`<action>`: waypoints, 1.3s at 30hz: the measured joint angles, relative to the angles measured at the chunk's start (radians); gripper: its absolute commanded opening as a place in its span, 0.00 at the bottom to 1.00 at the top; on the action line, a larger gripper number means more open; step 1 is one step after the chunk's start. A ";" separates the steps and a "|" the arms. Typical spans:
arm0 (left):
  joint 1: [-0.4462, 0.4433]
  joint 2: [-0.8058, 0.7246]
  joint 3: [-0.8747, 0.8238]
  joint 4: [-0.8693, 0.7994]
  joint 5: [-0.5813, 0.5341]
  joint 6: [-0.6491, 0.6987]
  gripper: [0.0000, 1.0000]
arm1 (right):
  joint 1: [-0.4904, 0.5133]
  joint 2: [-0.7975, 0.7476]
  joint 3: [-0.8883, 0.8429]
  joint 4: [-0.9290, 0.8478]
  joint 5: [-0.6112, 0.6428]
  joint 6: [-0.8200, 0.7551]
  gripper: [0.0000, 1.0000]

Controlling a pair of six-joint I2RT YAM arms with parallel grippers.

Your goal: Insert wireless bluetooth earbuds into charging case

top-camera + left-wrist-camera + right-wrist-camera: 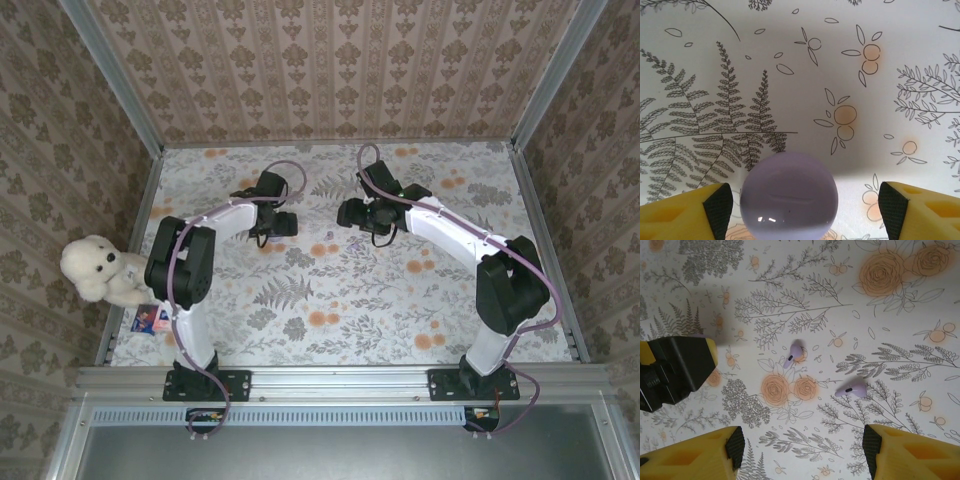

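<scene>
A round lilac charging case [789,197], lid shut, lies on the floral table between my left gripper's [805,210] yellow fingers. The jaws are open: the left pad [720,207] is almost at the case and the right pad [888,210] stands well clear. Two lilac earbuds lie loose on the table, one [793,354] further away and one [852,388] to the right. My right gripper [802,445] hovers open above them with nothing between its fingers. From above, the left gripper [272,222] and right gripper [352,213] face each other at mid table.
The left gripper's black and yellow body [675,367] sits at the left of the right wrist view, close to the earbuds. A white teddy bear [100,270] and a small card [150,318] lie at the table's left edge. Patterned walls enclose the table.
</scene>
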 measured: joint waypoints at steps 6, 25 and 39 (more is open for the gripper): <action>0.000 0.024 0.005 -0.006 0.000 0.000 0.73 | -0.002 -0.005 -0.017 0.000 0.000 0.000 0.67; -0.005 0.023 -0.014 0.027 -0.007 -0.002 0.44 | -0.023 -0.051 -0.048 0.000 0.001 -0.003 0.67; -0.309 -0.119 -0.143 0.034 0.023 -0.291 0.36 | -0.035 -0.101 -0.138 0.001 0.001 -0.020 0.67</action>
